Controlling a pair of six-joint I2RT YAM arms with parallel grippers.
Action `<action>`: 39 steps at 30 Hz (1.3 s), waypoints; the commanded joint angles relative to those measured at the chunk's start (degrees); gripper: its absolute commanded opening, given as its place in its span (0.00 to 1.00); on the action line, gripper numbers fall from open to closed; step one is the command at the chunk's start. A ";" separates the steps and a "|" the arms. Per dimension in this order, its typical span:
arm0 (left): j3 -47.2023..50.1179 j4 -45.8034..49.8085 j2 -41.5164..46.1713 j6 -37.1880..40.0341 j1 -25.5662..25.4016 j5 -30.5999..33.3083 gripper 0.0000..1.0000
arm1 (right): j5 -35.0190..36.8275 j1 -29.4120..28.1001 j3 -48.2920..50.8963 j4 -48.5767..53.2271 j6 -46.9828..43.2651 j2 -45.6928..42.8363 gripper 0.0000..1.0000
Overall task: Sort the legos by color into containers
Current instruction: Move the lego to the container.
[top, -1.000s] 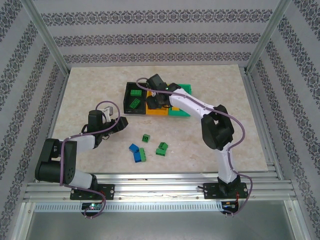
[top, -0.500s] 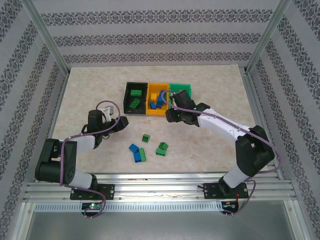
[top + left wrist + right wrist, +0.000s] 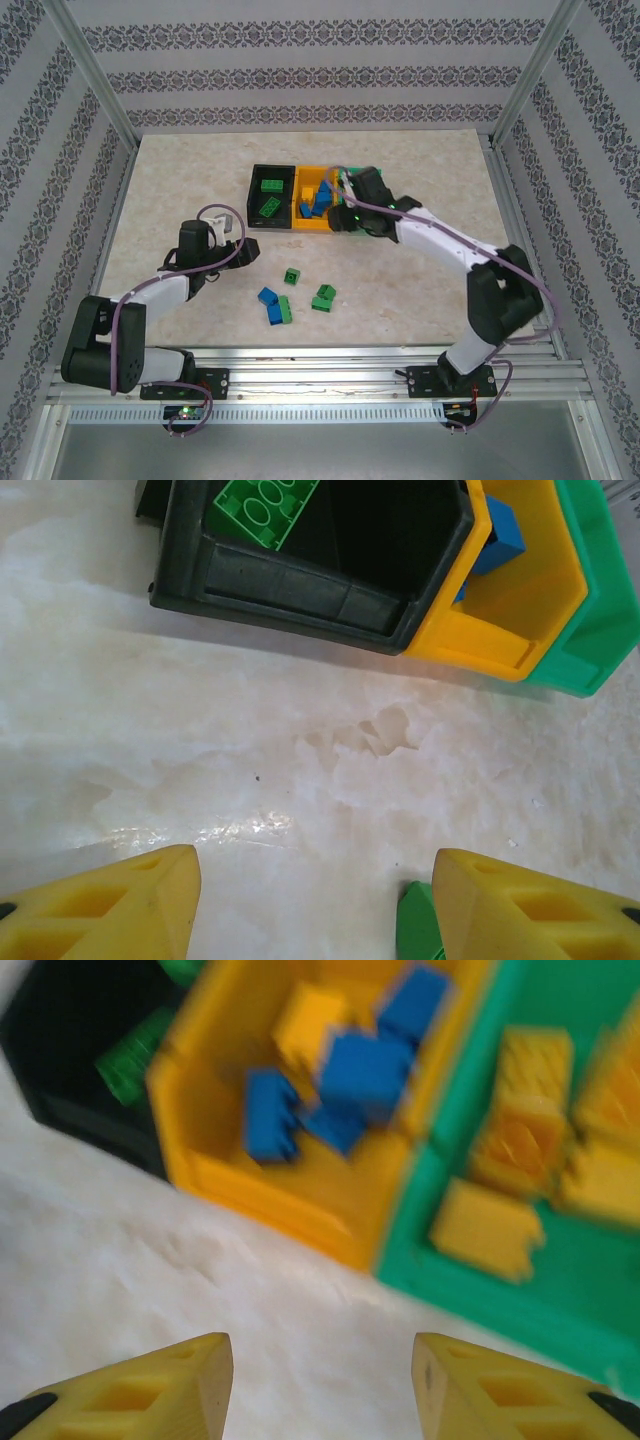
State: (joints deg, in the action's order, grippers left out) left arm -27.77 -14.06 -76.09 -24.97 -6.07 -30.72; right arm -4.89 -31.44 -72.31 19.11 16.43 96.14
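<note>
My left gripper (image 3: 247, 243) hangs open and empty over bare table, left of the loose legos. Its wrist view shows a green lego (image 3: 418, 926) just inside its right finger (image 3: 530, 905). Three containers stand in a row: black bin (image 3: 256, 192) holding green legos (image 3: 268, 186), yellow bin (image 3: 312, 223) holding blue legos (image 3: 365, 1065) and one yellow lego (image 3: 310, 1020), and green bin (image 3: 470, 1290) holding yellow legos (image 3: 520, 1130). My right gripper (image 3: 339, 217) is open and empty at the near edge of the yellow and green bins.
Loose on the table between the arms lie green legos (image 3: 291, 276), (image 3: 323, 298), (image 3: 286, 309) and blue ones (image 3: 267, 296), (image 3: 273, 314). Metal frame posts and patterned walls bound the table. The right arm covers most of the green bin from above.
The right arm has drawn back from over the yellow bin to the bins' near edge, its elbow swinging right. The left arm has shifted only slightly.
</note>
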 commanded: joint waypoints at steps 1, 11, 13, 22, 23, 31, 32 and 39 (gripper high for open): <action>-0.95 1.59 -1.10 3.39 -0.60 1.07 0.63 | -1.58 -1.18 -9.52 2.46 -1.66 7.90 0.50; 0.72 1.54 3.10 4.73 -0.56 2.00 0.63 | -7.16 1.53 -44.70 22.13 -22.29 32.59 0.50; 1.17 1.17 3.53 4.67 -0.61 2.22 0.66 | -10.84 2.62 -52.77 28.27 -26.35 37.33 0.50; 0.84 1.58 2.87 4.77 -0.53 2.58 0.66 | -12.30 5.24 -79.63 46.20 -39.69 53.63 0.52; 0.82 1.50 2.87 4.70 -0.57 2.60 0.66 | -12.63 5.42 -81.13 47.08 -40.43 54.70 0.52; 0.68 1.67 2.56 4.72 -0.61 2.77 0.66 | -9.58 3.94 -79.61 40.91 -43.59 56.54 0.59; 0.70 1.67 2.55 4.75 -0.55 2.86 0.66 | -9.53 3.85 -79.64 40.50 -43.58 56.84 0.62; 0.80 1.77 2.76 4.62 -0.61 3.29 0.66 | -4.70 2.42 -80.71 39.95 -46.62 60.12 0.71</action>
State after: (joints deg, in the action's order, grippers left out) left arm -27.66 -13.23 -73.43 -21.37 -6.07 -28.21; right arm -12.19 -28.21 -151.81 59.24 -27.90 153.29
